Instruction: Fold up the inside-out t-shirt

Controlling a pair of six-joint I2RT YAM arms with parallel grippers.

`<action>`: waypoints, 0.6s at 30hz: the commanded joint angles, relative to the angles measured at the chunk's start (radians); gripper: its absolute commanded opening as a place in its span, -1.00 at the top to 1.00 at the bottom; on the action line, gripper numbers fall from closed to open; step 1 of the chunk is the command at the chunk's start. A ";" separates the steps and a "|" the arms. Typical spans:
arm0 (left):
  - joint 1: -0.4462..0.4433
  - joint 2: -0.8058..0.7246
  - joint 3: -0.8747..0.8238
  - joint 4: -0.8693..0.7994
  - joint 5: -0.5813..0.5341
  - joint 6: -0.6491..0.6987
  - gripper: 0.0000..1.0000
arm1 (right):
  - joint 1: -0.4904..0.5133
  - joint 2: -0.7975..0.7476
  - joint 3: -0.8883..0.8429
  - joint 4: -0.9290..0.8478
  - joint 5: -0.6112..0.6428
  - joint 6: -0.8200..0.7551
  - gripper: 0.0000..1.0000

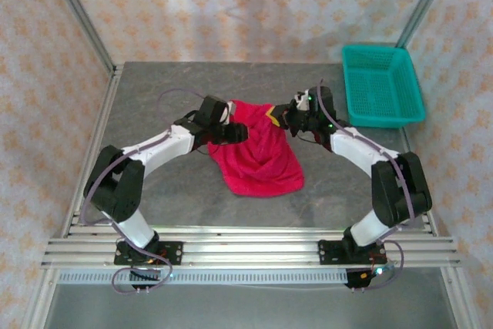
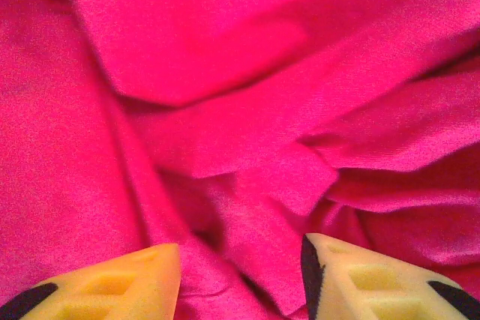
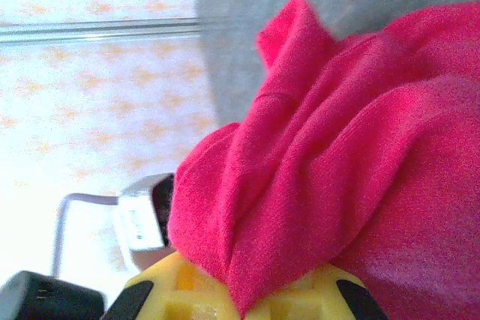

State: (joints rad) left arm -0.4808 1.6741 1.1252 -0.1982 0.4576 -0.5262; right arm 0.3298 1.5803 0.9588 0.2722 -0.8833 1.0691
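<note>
- Table (image 1: 154,98): grey and bare around the cloth.
- T-shirt (image 1: 258,156): crumpled mid-table, with its far corners under both grippers.
- Basket (image 1: 385,122): far right, well apart.
- Left gripper (image 2: 240,256): jaws parted over folds, gripping nothing.
- Right gripper (image 3: 240,297): clamped on a bunched t-shirt edge.

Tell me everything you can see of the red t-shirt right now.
The t-shirt is bright red, soft-looking fabric, lying crumpled and deeply creased in a heap in the middle of the grey table, not spread flat. The right gripper's yellow fingers show at its far edge. The right gripper is shut on a bunched fold of it. The left gripper sits open over its folds.
</note>
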 commanded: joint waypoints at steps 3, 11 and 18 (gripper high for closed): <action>-0.031 0.068 0.074 0.072 -0.005 0.008 -0.04 | -0.007 0.015 -0.022 0.279 -0.113 0.152 1.00; -0.038 0.217 0.144 0.072 -0.072 -0.052 -0.18 | -0.008 -0.059 -0.012 0.092 -0.090 0.026 1.00; -0.037 0.252 0.178 0.037 -0.089 -0.042 0.91 | -0.029 -0.145 0.009 -0.095 -0.056 -0.091 1.00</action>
State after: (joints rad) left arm -0.5156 1.9369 1.2682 -0.1406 0.4103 -0.5743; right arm 0.3199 1.5124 0.9348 0.2584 -0.9432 1.0779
